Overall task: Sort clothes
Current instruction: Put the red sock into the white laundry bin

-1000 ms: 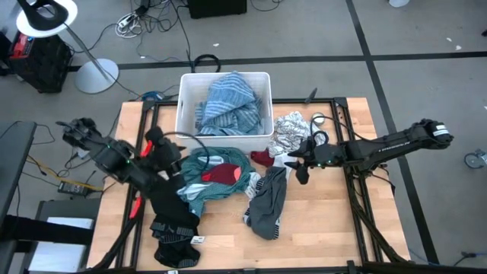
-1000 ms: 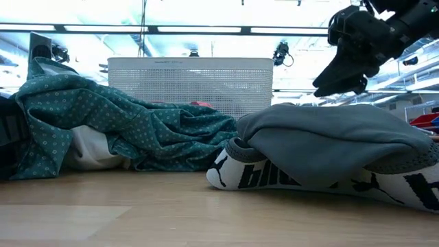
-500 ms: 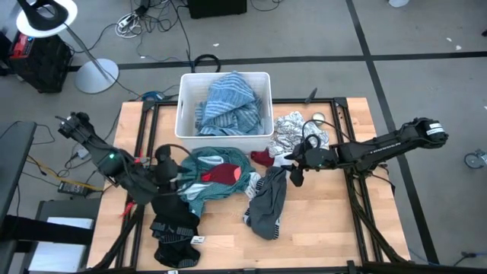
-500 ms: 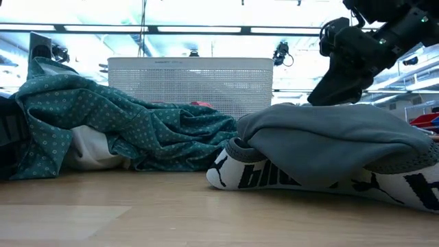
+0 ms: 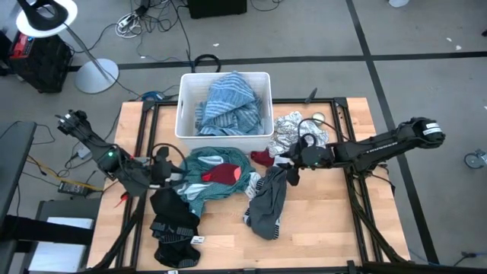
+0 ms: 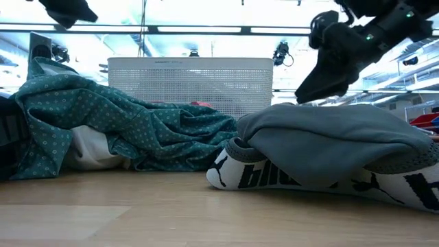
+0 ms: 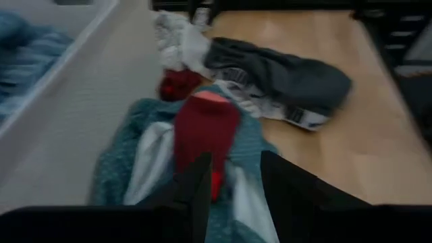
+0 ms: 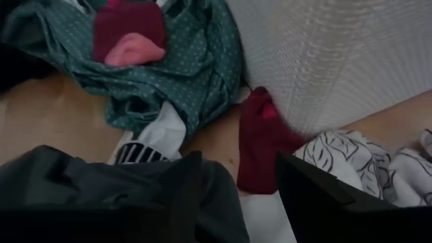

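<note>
Clothes lie heaped on the wooden table: a teal dotted garment [image 5: 199,164] with a red piece [image 5: 224,174] on top, a grey garment [image 5: 268,204], a black one [image 5: 173,221], a small dark red piece [image 5: 261,158] and a white-grey patterned one [image 5: 293,129]. A blue-striped garment [image 5: 228,103] lies in the white tub [image 5: 185,106]. My left gripper [image 7: 233,196] hangs open above the teal garment's left edge, pointing at the red piece [image 7: 206,128]. My right gripper [image 8: 233,196] is open just above the grey garment's far end [image 6: 295,106].
The tub stands at the table's far edge, in the middle. Black frame rails [image 5: 342,122] run along the table's sides. Bare wood [image 5: 335,221] shows at the near right. A lamp stand [image 5: 95,74] and cables sit on the floor beyond the far left.
My left gripper has sunk and drawn back toward the table's left edge, tipping more level, and now shows at the low view's top. My right gripper has slid toward the table's left, over the grey garment's far end. The clothes have not moved.
</note>
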`<move>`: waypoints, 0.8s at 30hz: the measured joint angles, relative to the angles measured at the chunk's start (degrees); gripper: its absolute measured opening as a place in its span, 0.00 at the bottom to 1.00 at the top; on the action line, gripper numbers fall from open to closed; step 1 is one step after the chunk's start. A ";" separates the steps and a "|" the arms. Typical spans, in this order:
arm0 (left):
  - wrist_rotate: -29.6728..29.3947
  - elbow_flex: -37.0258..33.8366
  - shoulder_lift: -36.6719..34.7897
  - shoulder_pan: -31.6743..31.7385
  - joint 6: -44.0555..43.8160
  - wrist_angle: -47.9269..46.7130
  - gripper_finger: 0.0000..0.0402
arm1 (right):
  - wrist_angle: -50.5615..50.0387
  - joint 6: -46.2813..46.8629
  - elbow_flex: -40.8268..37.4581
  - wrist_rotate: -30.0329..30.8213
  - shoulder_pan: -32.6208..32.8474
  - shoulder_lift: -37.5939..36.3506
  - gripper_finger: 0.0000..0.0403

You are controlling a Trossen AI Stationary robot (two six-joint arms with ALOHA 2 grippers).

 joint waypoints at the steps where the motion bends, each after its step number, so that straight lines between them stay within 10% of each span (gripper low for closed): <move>1: -0.92 -0.16 0.05 0.00 0.08 -0.36 0.33 | 0.16 -0.40 0.47 -0.37 -0.15 1.10 0.45; 24: -2.08 -0.16 0.31 0.02 -5.08 -0.02 0.33 | 4.93 -4.95 9.78 -2.64 -6.06 23.67 0.43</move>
